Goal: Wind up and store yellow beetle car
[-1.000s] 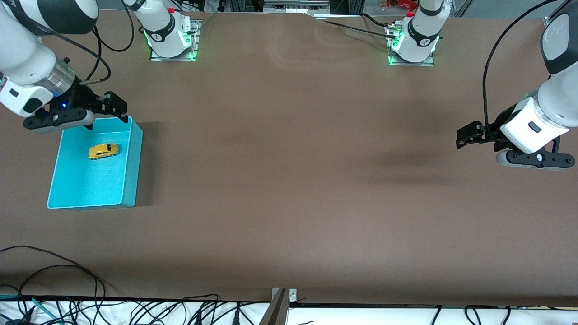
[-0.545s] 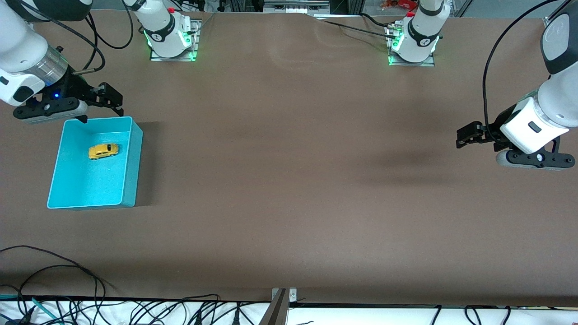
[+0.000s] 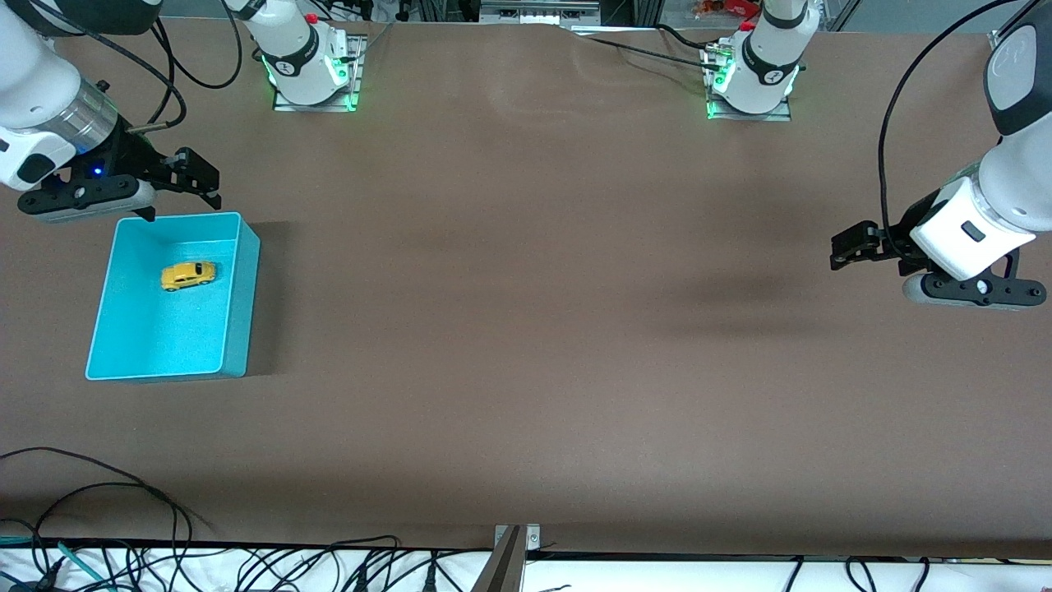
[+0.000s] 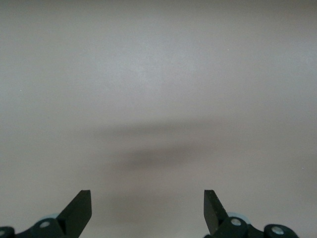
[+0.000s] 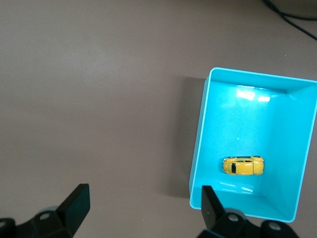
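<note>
The yellow beetle car [image 3: 188, 275] lies inside the turquoise bin [image 3: 245, 296] at the right arm's end of the table; it also shows in the right wrist view [image 5: 242, 165], inside the bin [image 5: 198, 163]. My right gripper [image 3: 200, 182] is open and empty, up in the air over the bare table just past the bin's rim on the robots' side. In its wrist view the gripper [image 5: 143, 208] frames bare table beside the bin. My left gripper [image 3: 851, 247] is open and empty over bare table at the left arm's end, and waits; its wrist view [image 4: 147, 210] shows only table.
The brown table [image 3: 526, 329] stretches between the two arms. Cables [image 3: 99, 526] lie along the table's edge nearest the front camera. The two arm bases [image 3: 308, 66] [image 3: 752, 70] stand at the robots' edge.
My right gripper has lifted and drawn back from over the bin's rim toward the robots' side. The car stays in the bin. The left arm has not moved.
</note>
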Tool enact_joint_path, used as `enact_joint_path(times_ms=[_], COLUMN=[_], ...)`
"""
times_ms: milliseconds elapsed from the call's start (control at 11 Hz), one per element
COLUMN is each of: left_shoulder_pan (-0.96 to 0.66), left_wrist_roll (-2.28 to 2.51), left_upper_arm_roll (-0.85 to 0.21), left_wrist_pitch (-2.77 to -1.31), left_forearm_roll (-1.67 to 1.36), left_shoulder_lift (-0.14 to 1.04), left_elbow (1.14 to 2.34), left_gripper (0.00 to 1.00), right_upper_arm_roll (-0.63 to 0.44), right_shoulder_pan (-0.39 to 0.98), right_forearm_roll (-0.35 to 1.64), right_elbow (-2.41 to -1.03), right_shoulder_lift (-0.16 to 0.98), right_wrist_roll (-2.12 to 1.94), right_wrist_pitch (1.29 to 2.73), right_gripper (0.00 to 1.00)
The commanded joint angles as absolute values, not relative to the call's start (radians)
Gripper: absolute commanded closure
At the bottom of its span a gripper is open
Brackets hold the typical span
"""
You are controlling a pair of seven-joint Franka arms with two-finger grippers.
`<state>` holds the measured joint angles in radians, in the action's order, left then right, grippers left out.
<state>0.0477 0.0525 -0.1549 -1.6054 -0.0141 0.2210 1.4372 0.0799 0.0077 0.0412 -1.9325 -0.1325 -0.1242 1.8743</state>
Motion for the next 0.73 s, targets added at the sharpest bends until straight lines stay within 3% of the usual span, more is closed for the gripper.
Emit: enact_joint_path(times_ms=[0,636], left_shoulder_pan=[0.051,0.051], left_wrist_roll=[0.032,0.032], left_upper_arm_roll=[-0.166,-0.167], left_wrist_pitch=[-1.589,-1.589], left_forearm_roll=[-0.005,-0.005], left_shoulder_lift=[0.212,0.212], left_elbow=[1.431,1.431], left_gripper=[0.0,0.0], right_upper_arm_roll=[0.034,0.029], right_shoulder_pan=[0.017,0.015], right_forearm_roll=[0.054,0.055], right_elbow=[-1.921,-1.895], right_shoulder_lift=[-0.144,-0.126], right_wrist_roll=[-0.14,-0.141], right_wrist_pitch=[1.852,1.828], right_gripper=[0.0,0.0])
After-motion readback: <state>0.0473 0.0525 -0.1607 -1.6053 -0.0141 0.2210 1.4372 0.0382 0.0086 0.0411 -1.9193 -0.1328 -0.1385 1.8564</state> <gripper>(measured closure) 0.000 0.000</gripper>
